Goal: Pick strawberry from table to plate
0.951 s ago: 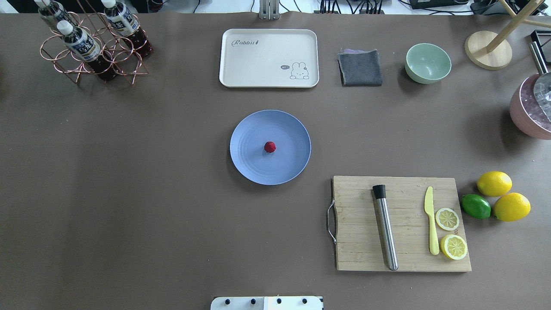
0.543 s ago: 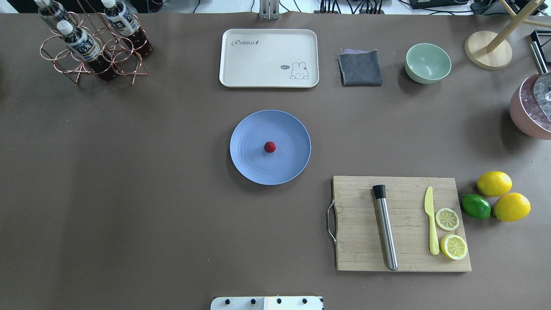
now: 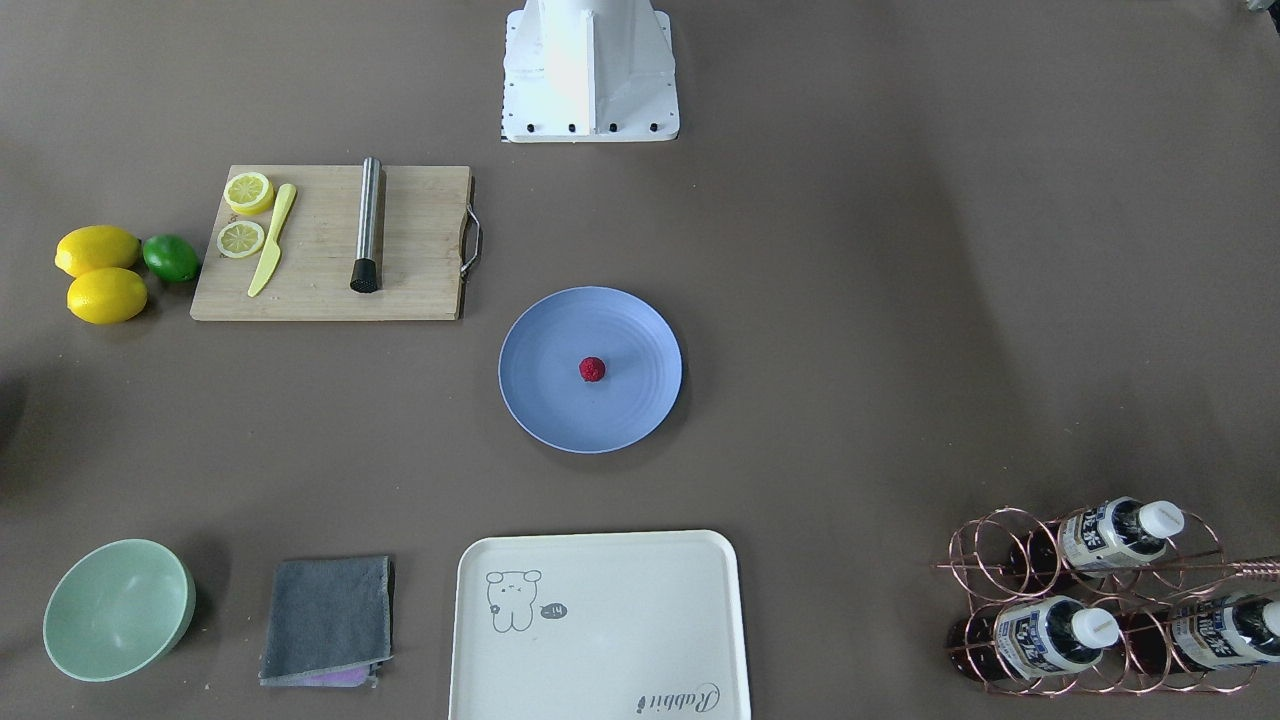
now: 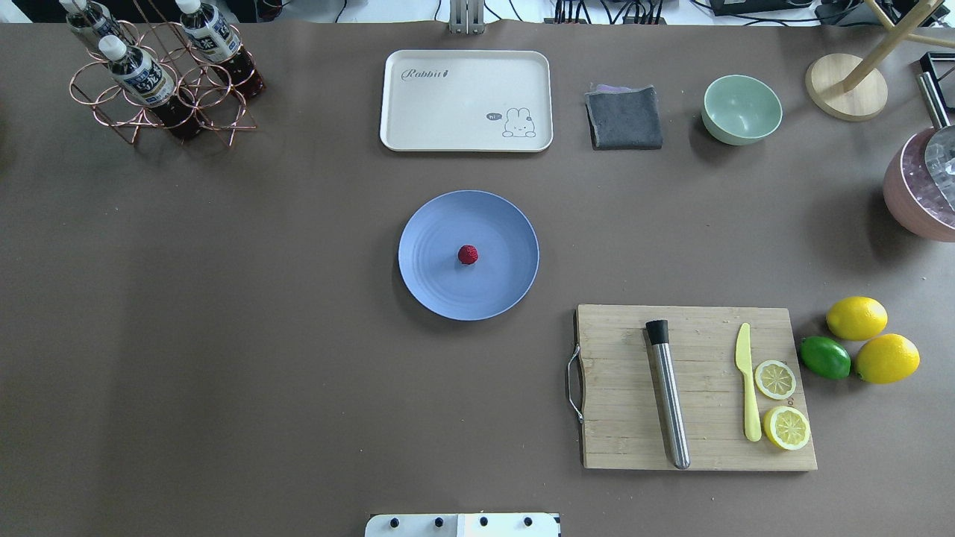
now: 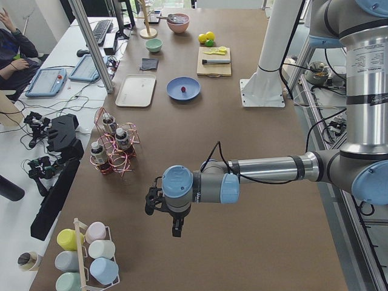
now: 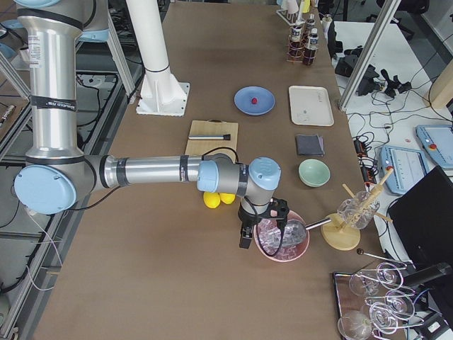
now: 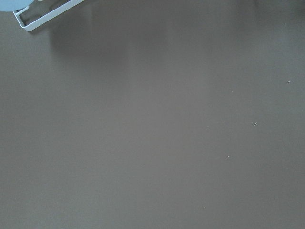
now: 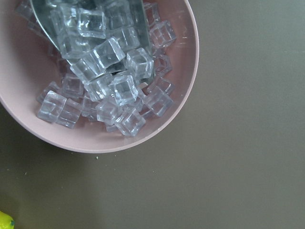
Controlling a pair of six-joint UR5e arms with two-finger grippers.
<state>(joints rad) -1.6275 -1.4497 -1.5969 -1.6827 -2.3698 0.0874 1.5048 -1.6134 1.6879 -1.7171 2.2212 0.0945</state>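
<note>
Left gripper [image 5: 175,229]: hanging low over bare table [image 4: 224,335], far out from the plate; finger gap impossible to tell.
Plate [image 4: 433,280]: mid-table, flat.
Strawberry [image 4: 468,254]: there, sitting dead centre on the plate, nothing touching.
Cutting board [image 4: 619,388]: near the plate's right.
Right gripper [image 6: 245,239]: poised by the pink ice bowl [image 4: 906,200]; finger gap impossible to tell.

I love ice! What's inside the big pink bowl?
The pink bowl holds a pile of clear ice cubes, with a metal scoop resting in them. The cubes cover the bowl's bottom and part of the scoop, so anything underneath is hidden.
</note>
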